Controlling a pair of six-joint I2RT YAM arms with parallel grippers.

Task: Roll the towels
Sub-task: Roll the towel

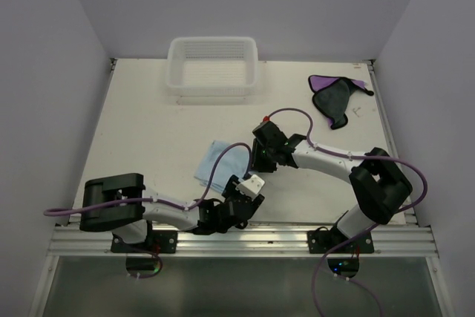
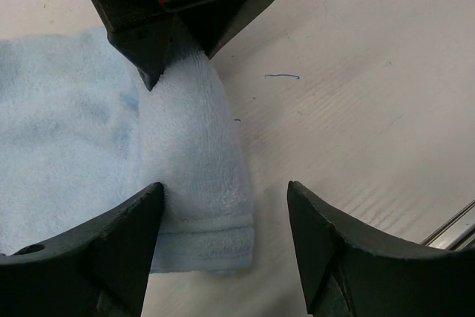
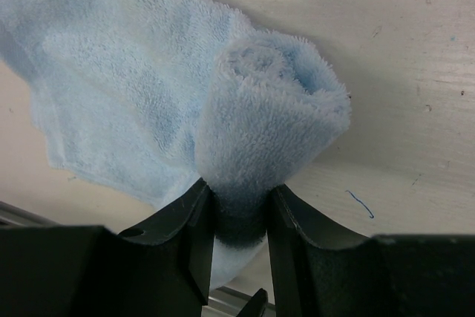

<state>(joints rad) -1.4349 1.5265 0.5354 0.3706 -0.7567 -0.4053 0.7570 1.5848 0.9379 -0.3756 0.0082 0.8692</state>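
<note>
Light blue towel [image 3: 274, 109] part-rolled: right jaws clamped on roll end, left jaws apart astride it; next move likely needs both ends turned evenly.

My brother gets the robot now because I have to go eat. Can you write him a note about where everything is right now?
Right gripper: shut on one end of the rolled part of the light blue towel.
Left gripper: open, straddling the roll's other end, not clamped.
Light blue towel: partly rolled, the rest lying flat on the table between the arms.
Purple towel: crumpled near the far right corner, not rolled.
Left to do: finish the blue roll, then roll the purple one.
</note>
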